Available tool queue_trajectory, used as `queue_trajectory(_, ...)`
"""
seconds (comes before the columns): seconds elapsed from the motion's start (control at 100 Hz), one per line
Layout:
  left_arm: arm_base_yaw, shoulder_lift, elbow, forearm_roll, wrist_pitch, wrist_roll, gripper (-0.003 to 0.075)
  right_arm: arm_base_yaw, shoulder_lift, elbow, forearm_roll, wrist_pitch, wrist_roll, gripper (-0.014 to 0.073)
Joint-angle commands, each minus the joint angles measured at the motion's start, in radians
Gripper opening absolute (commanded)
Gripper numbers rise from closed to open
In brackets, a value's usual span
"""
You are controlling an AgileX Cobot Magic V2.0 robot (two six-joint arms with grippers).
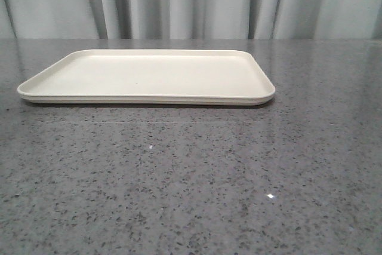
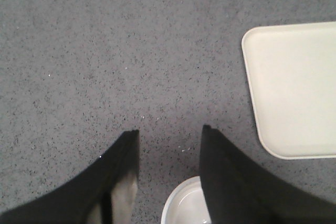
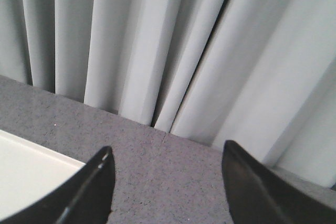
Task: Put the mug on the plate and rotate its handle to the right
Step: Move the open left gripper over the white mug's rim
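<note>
The plate (image 1: 146, 76) lies flat and bare on the counter (image 1: 191, 177), toward its far side before a pleated grey curtain (image 1: 191, 1). In the front view neither arm nor mug appears. The mug (image 2: 186, 205) shows only in the left wrist view — a white rim and pale interior at the picture's edge, partly behind one finger of the left gripper (image 2: 170, 129). It stands on the counter, apart from the plate's rounded corner. The handle is not visible, so its present direction cannot be told.

Left gripper: jaws spread wide, holding nothing. Right gripper (image 3: 165, 153): likewise wide apart and empty, aimed at the curtain with a corner of the plate at its side.

Judged step: the approach to the mug by the left arm. To do it well, the gripper should be centred over the rim before descent, and the handle located first, so the grasp leaves it free for turning rightward.

Materials: the plate is smooth, cream, matte, with a low raised rim — a stable seat. The counter is speckled grey stone, polished enough to reflect. The mug wall looks thin, hard and probably slippery; firm, even pressure is advised.
</note>
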Motion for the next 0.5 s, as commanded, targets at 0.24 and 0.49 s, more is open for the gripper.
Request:
queue_trajectory(0.24, 0.000, 0.057, -0.011, 0.017, 0.003, -0.009, 0.0283, 0.002, 0.032, -0.042, 0.007, -0.010, -0.008, 0.0458)
queue_trajectory(0.49, 0.000, 0.065, 0.138, 0.036, 0.003, -0.007, 0.0283, 0.002, 0.032, -0.042, 0.007, -0.012, -0.008, 0.0458)
